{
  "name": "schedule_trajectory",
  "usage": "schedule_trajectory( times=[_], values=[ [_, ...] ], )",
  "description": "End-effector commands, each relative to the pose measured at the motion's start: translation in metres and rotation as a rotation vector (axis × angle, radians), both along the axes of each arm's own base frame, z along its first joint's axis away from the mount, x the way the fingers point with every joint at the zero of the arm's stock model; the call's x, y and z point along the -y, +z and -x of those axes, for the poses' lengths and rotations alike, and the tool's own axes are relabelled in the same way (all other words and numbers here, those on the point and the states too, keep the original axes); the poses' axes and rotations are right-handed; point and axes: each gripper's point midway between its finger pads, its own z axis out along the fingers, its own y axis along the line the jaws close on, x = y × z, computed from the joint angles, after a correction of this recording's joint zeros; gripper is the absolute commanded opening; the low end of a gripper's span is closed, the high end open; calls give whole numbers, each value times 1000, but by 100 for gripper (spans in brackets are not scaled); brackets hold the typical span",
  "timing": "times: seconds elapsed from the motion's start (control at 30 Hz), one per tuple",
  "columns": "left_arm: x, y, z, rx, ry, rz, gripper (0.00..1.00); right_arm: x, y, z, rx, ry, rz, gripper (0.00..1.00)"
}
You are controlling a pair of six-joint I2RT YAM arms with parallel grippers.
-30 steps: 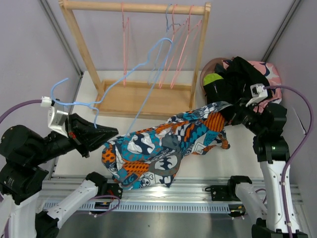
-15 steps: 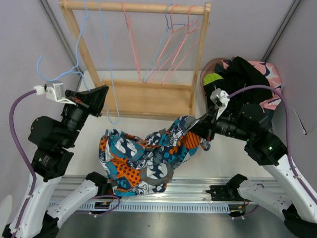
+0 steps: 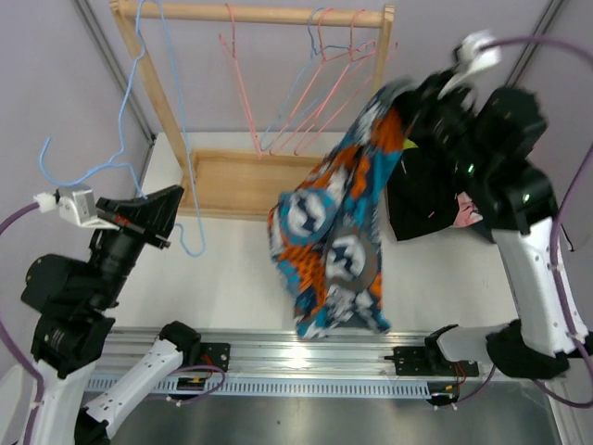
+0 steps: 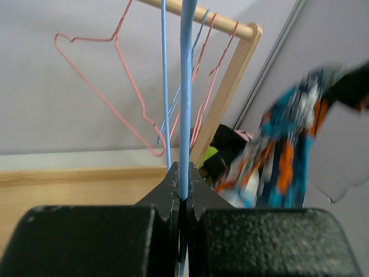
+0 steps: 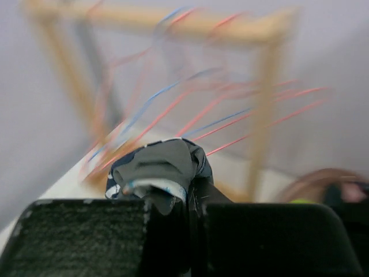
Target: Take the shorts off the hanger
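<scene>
The blue-orange-white print shorts point(image 3: 338, 232) hang in the air in front of the wooden rack point(image 3: 269, 14), free of any hanger. My right gripper point(image 3: 408, 97) is raised high and shut on their top edge; the bunched fabric point(image 5: 164, 164) shows between its jaws point(image 5: 193, 190). My left gripper point(image 3: 171, 202) is shut on a bare blue wire hanger point(image 3: 182, 139), seen upright in the left wrist view point(image 4: 185, 86) with the jaws point(image 4: 184, 187) closed on it. The shorts also show blurred in that view point(image 4: 282, 150).
Several pink and blue empty hangers point(image 3: 320, 83) hang on the rack's rail. A pile of other shorts lies at the back right: black point(image 3: 417, 195), pink print point(image 3: 468, 215), lime green point(image 4: 209, 154). The rack's base board point(image 3: 241, 181) sits on the table.
My right arm has swung up and back, lifting the print shorts off the table until they hang free. My left gripper has moved left and toward the rack with the blue hanger.
</scene>
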Motion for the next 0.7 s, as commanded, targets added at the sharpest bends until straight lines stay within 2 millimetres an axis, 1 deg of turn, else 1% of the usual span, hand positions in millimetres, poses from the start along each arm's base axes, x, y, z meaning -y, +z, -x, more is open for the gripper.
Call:
schedule_trajectory(
  times=[0.0, 0.03, 0.07, 0.1, 0.13, 0.17, 0.2, 0.23, 0.27, 0.3, 0.33, 0.37, 0.4, 0.43, 0.47, 0.5, 0.53, 0.57, 0.6, 0.63, 0.67],
  values=[
    [-9, -30, 18, -51, 1, -94, 0, 90, 77, -66, 148, -348, -123, 0],
    [-11, -40, 18, -71, 9, -102, 0, 126, 115, -64, 238, -436, -162, 0],
    [-11, -47, 19, -84, 8, -118, 0, 139, 127, -71, 263, -480, -176, 0],
    [-10, -53, 19, -93, 1, -127, 0, 149, 123, -100, 253, -526, -168, 0],
    [-8, -64, 17, -117, -1, -144, 0, 181, 136, -106, 293, -634, -173, 0],
    [-8, -68, 18, -120, -6, -155, 0, 198, 169, -89, 392, -680, -213, 0],
    [-8, -72, 16, -132, -1, -167, 0, 210, 174, -105, 428, -719, -226, 0],
    [-8, -76, 16, -141, 0, -179, 0, 224, 184, -104, 475, -764, -238, 0],
    [-11, -82, 14, -155, 13, -198, 0, 245, 180, -114, 486, -825, -220, 0],
    [-13, -85, 13, -164, 26, -207, 0, 252, 190, -113, 549, -848, -227, 0],
    [-15, -89, 11, -175, 41, -215, 0, 260, 184, -123, 552, -880, -206, 0],
    [-16, -98, 7, -193, 53, -232, 0, 272, 175, -135, 541, -910, -186, 0],
    [-19, -102, 3, -210, 80, -237, 0, 280, 162, -151, 520, -931, -155, 0],
    [-19, -106, 1, -222, 87, -245, 0, 291, 142, -172, 479, -959, -139, 0],
    [-20, -111, -3, -239, 100, -250, 0, 301, 127, -183, 444, -983, -141, 0],
    [-21, -117, -7, -259, 114, -256, 0, 318, 93, -206, 371, -1019, -117, 0],
    [-21, -120, -9, -270, 118, -253, 0, 328, 63, -225, 304, -1030, -112, 0],
    [-21, -121, -10, -277, 125, -249, 0, 335, 36, -239, 237, -1047, -121, 0],
    [-23, -123, -13, -290, 139, -249, 0, 346, -16, -256, 116, -1071, -89, 1],
    [-23, -122, -15, -291, 148, -239, 0, 350, -53, -268, 29, -1082, -74, 6],
    [-24, -121, -16, -293, 155, -238, 0, 351, -80, -273, -43, -1092, -86, 15]
  ],
)
